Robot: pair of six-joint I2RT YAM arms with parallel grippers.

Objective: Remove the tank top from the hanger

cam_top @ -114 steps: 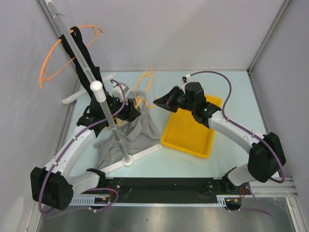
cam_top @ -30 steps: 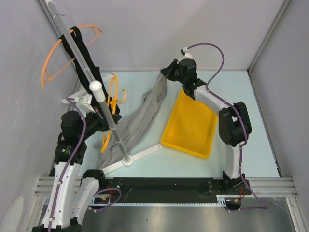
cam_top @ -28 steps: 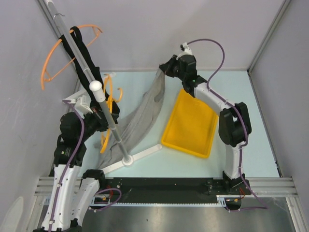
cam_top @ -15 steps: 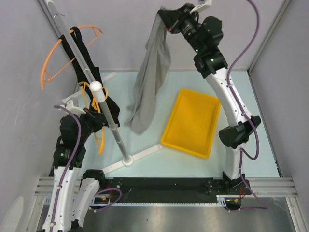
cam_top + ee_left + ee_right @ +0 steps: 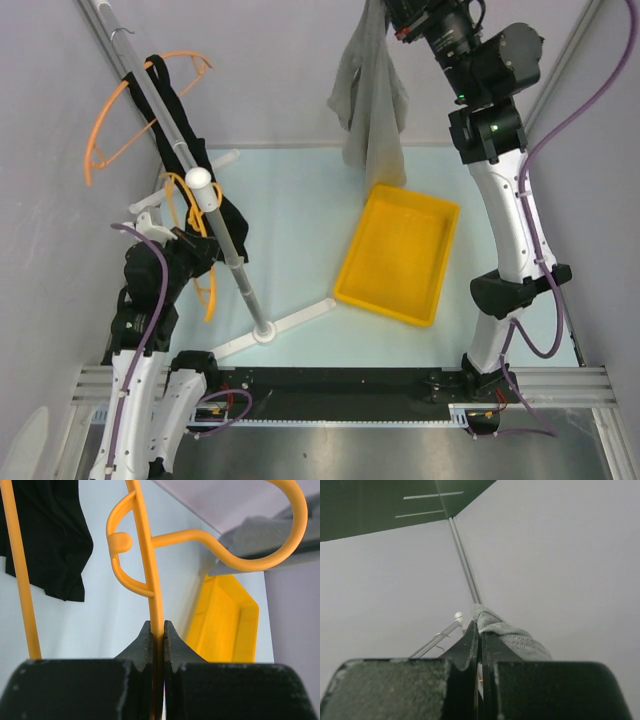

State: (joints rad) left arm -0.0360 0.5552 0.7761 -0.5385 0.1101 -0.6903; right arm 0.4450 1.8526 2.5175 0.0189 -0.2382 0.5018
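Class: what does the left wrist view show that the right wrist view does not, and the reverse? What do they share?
Only the left wrist view: an orange hanger clamped in the jaws, a black garment and the yellow tray. Only the right wrist view: a corner post. Both: the grey tank top, pinched in the right view's jaws, in the background of the left view.

You're in a robot lab's test cell: plain grey walls (image 5: pixel 280 70) on three sides, a bare metal frame post (image 5: pixel 556 75) in the corner, and a pale blue counter (image 5: pixel 300 210) boxed in between. The left arm (image 5: pixel 140 300) and right arm (image 5: pixel 505 215) are bolted to a black rail (image 5: pixel 340 382). Purple cables (image 5: pixel 592 93) loop free, and a clothes rack (image 5: pixel 152 90) stands staged.
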